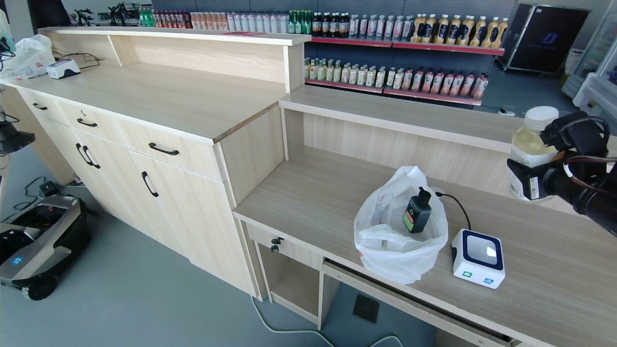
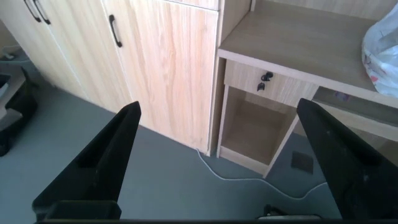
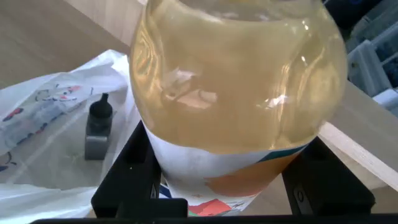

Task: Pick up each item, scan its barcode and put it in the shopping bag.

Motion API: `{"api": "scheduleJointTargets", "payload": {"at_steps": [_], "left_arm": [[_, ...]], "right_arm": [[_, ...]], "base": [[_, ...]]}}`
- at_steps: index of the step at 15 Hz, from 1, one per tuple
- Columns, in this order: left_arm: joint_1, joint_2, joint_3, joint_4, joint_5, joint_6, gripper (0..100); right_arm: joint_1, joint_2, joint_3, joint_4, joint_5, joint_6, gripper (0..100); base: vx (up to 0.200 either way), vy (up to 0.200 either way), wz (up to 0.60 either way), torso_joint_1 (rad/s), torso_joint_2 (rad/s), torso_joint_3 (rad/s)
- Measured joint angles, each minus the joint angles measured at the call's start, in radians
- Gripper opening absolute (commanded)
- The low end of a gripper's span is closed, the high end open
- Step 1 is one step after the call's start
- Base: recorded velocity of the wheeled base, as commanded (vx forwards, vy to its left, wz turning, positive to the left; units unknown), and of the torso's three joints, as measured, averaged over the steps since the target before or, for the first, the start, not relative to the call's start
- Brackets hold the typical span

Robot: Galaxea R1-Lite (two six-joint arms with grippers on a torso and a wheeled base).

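Right gripper (image 1: 527,181) clamped on round clear bottle (image 1: 530,143), pale yellow inside, label partly hidden | crinkly white shopping bag (image 1: 385,248) cradles dark bottle (image 1: 417,213) | left gripper (image 2: 221,165) spread wide.

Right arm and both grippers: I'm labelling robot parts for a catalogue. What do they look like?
The right arm is a black rounded tube; black cables and a thin pale one loop over its wrist. The right gripper has blocky black jaws. The left gripper has two flat, matt black jaws tapering to their tips.
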Motion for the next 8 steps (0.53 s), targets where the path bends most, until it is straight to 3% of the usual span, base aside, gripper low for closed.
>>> {"api": "scheduleJointTargets", "payload": {"at_steps": [2, 5, 6, 8], "left_arm": [[0.000, 0.000, 0.000, 0.000, 0.000, 0.000, 100], [-0.001, 0.000, 0.000, 0.000, 0.000, 0.000, 100], [0.001, 0.000, 0.000, 0.000, 0.000, 0.000, 100], [-0.001, 0.000, 0.000, 0.000, 0.000, 0.000, 100]], "right_arm": [[0.023, 0.012, -0.006, -0.001, 0.128, 0.008, 0], [0.031, 0.063, -0.009, 0.006, 0.528, 0.055, 0], [0.032, 0.093, -0.007, 0.013, 0.590, 0.063, 0], [0.031, 0.160, -0.007, 0.003, 0.619, 0.066, 0]], "base": [[0.000, 0.000, 0.00, 0.000, 0.00, 0.000], [0.000, 0.000, 0.00, 0.000, 0.00, 0.000], [0.000, 0.000, 0.00, 0.000, 0.00, 0.000], [0.000, 0.000, 0.00, 0.000, 0.00, 0.000]]}}
